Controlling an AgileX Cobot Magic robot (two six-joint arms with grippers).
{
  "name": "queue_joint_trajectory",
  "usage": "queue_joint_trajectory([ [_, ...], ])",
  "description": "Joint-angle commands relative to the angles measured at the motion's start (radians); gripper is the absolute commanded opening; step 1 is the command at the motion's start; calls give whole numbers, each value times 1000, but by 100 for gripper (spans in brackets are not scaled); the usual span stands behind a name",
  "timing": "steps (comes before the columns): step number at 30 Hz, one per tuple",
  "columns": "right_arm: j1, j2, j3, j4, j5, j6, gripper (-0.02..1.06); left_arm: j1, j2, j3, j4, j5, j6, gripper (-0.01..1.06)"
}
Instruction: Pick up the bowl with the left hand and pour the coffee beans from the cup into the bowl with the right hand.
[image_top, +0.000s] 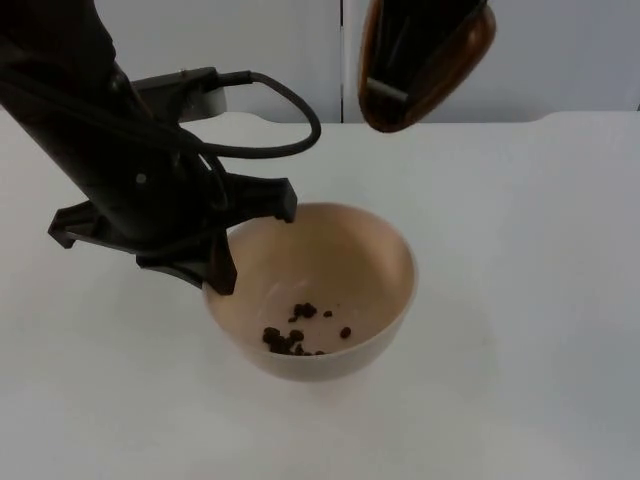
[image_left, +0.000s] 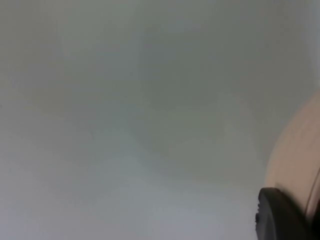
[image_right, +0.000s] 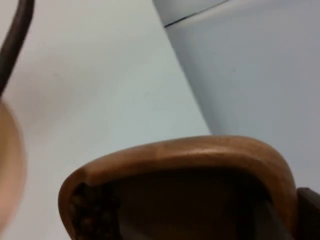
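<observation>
A pale beige round bowl (image_top: 330, 290) holds dark brown coffee beans (image_top: 295, 335), plain inside and out. The glossy amber-brown wooden cup (image_top: 430, 65) has a darker interior. White table top (image_top: 520, 300), grey partition wall (image_top: 560, 50).

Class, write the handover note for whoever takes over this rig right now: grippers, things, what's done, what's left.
Left gripper: shut on the bowl's near-left rim.
Right gripper: at the far edge of the table, holding the wooden cup tipped, high behind the bowl.
Done: some coffee beans lie in the bowl.
Left: beans remain at the cup's lip in the right wrist view; finish the pour, then set both down.
</observation>
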Motion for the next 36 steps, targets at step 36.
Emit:
queue_joint_trajectory([
  [36, -474, -10, 0, 1018, -167, -359, 0, -5, -13, -8, 14, -19, -3, 0],
])
